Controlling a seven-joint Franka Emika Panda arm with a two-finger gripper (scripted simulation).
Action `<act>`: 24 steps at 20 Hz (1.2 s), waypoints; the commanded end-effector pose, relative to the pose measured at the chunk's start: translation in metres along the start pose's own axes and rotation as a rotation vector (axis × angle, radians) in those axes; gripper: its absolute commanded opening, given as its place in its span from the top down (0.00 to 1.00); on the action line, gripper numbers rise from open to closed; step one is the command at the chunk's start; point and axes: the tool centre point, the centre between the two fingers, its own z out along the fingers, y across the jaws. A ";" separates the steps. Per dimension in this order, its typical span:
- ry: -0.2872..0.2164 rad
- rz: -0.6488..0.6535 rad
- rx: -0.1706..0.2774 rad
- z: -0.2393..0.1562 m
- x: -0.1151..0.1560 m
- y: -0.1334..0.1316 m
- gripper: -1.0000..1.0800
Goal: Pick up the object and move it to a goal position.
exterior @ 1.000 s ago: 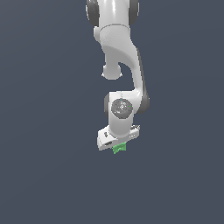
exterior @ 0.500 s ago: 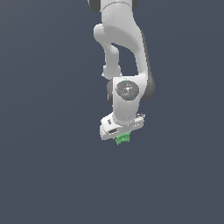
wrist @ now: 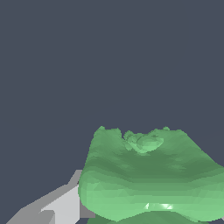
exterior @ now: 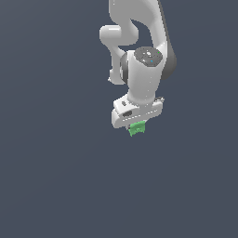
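Observation:
The object [exterior: 137, 128] is a small bright green lumpy block that pokes out just below my white gripper [exterior: 136, 125]. The gripper is shut on it and holds it in the air, over the plain dark grey ground. In the wrist view the green block [wrist: 148, 175] fills the near part of the picture, and one grey fingertip [wrist: 57, 205] shows beside it. The other finger is hidden behind the block. No goal marker shows in either view.
The white arm [exterior: 139, 42] rises from the gripper toward the top of the exterior view. Plain dark grey ground [exterior: 56, 176] lies all around, with no other object in view.
The arm has lifted the gripper and the green block and carried them a little toward the exterior view's right. The wrist has turned. The grip on the block is unchanged.

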 end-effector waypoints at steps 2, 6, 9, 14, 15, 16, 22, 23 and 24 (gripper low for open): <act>0.000 0.000 -0.001 -0.033 -0.013 -0.015 1.00; 0.000 0.000 -0.001 -0.074 -0.027 -0.032 1.00; 0.000 0.000 -0.001 -0.107 -0.038 -0.046 1.00; 0.000 -0.001 0.000 -0.158 -0.056 -0.069 1.00; 0.000 -0.001 0.000 -0.168 -0.059 -0.073 1.00; 0.000 -0.001 0.000 -0.177 -0.062 -0.077 1.00; 0.001 -0.001 0.001 -0.223 -0.075 -0.096 1.00; 0.001 -0.001 0.001 -0.228 -0.077 -0.098 1.00; 0.001 -0.001 0.001 -0.233 -0.078 -0.100 1.00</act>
